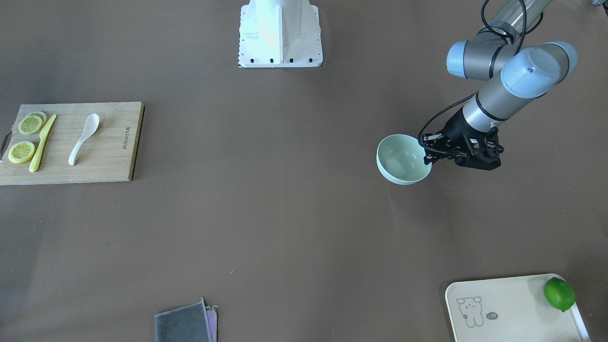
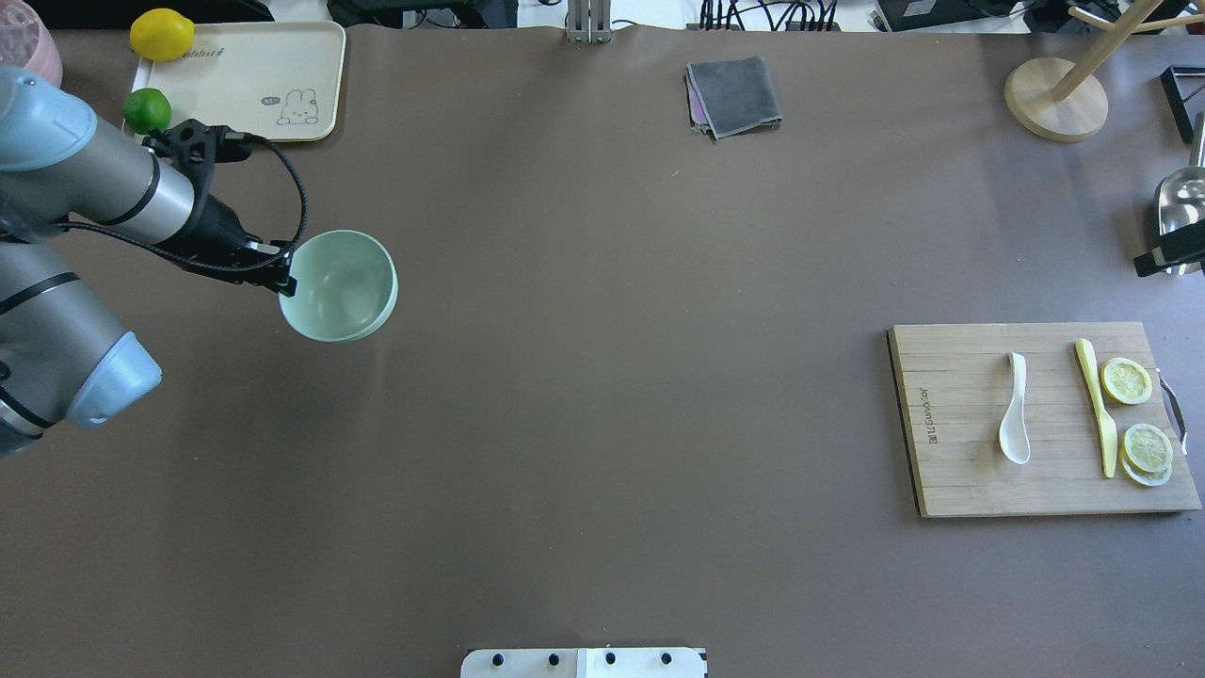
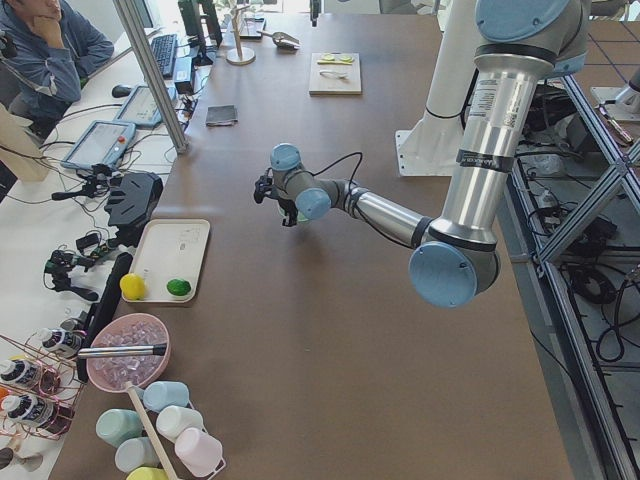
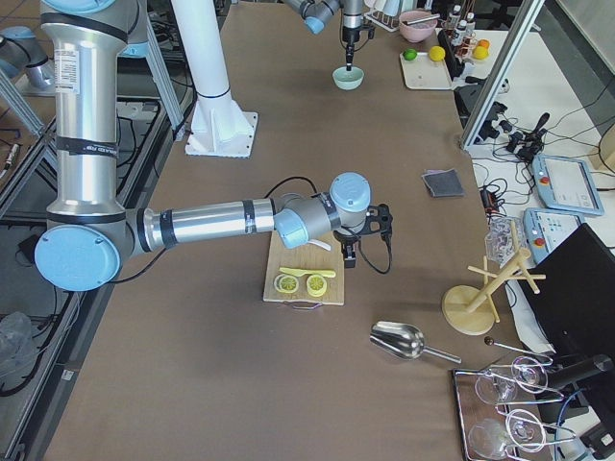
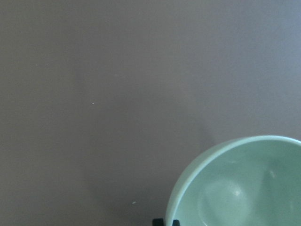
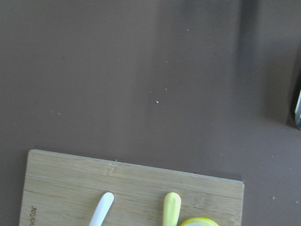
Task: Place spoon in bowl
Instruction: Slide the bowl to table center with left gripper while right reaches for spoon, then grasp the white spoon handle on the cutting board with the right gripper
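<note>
Gotta carry the bowl (image 1: pixel 401 159) level, rim pinched in the left gripper (image 1: pixel 429 154), toward the spoon (image 1: pixel 84 138) mid-left; can't tell right gripper's (image 4: pixel 349 255) fingers.

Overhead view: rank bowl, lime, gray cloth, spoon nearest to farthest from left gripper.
1. bowl, at the left gripper.
2. lime, far left corner.
3. gray cloth, far edge, middle.
4. spoon, on cutting board, right side.

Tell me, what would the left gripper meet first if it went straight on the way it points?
The bowl: the left gripper points down onto its rim and seems to be pinching it.
</note>
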### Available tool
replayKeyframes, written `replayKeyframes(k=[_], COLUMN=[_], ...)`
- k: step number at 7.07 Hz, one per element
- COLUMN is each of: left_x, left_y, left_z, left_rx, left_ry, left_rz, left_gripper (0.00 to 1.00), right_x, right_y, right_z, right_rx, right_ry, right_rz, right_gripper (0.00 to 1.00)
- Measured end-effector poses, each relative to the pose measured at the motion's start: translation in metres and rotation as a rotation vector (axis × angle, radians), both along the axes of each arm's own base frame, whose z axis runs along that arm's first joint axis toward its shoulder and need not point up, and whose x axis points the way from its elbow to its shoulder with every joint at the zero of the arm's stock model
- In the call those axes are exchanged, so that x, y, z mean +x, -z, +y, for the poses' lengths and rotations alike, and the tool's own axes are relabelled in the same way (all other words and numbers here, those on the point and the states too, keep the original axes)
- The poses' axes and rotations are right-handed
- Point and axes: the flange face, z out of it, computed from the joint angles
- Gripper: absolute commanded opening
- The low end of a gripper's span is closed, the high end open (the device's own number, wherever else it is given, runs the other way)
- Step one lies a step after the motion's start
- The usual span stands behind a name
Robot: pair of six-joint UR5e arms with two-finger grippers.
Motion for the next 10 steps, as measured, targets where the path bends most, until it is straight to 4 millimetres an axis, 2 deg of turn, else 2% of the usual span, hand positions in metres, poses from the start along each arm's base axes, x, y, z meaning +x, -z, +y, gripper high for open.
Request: replayKeyframes(k=[1, 2, 3, 4, 5, 6, 7, 8, 10], left_x=[0.022, 0.053, 0.086, 0.122, 0.157, 0.184, 0.203, 0.216, 0.229], left_y=[0.041, 0.085, 0.118, 0.139, 0.156, 0.169, 0.179, 0.184, 0.185], left_z=[-0.002, 0.002, 0.015, 0.035, 0.053, 0.064, 0.070, 0.076, 0.085], left_rx=[-0.050, -0.092, -0.109, -0.113, -0.112, -0.110, -0.115, -0.120, -0.114], left_ry=[0.022, 0.040, 0.057, 0.072, 0.085, 0.095, 0.100, 0.109, 0.115], left_rz=[0.014, 0.008, -0.006, -0.019, -0.029, -0.036, -0.039, -0.043, -0.051], left_gripper=[0.00, 0.00, 0.00, 0.00, 0.00, 0.00, 0.00, 0.00, 0.00], right_x=[-0.033, -0.069, -0.095, -0.114, -0.128, -0.137, -0.142, -0.146, -0.153], right_y=[0.009, 0.012, 0.008, -0.003, -0.015, -0.023, -0.028, -0.031, -0.033], right_z=[0.004, 0.013, 0.023, 0.031, 0.039, 0.044, 0.046, 0.049, 0.053], right_rx=[-0.023, -0.048, -0.074, -0.101, -0.124, -0.142, -0.162, -0.187, -0.217], right_ry=[-0.044, -0.072, -0.069, -0.048, -0.024, -0.007, -0.003, -0.006, -0.011], right_rz=[-0.004, -0.004, 0.000, 0.012, 0.025, 0.035, 0.039, 0.040, 0.043], right_gripper=[0.98, 0.98, 0.98, 0.98, 0.95, 0.88, 0.85, 0.83, 0.66])
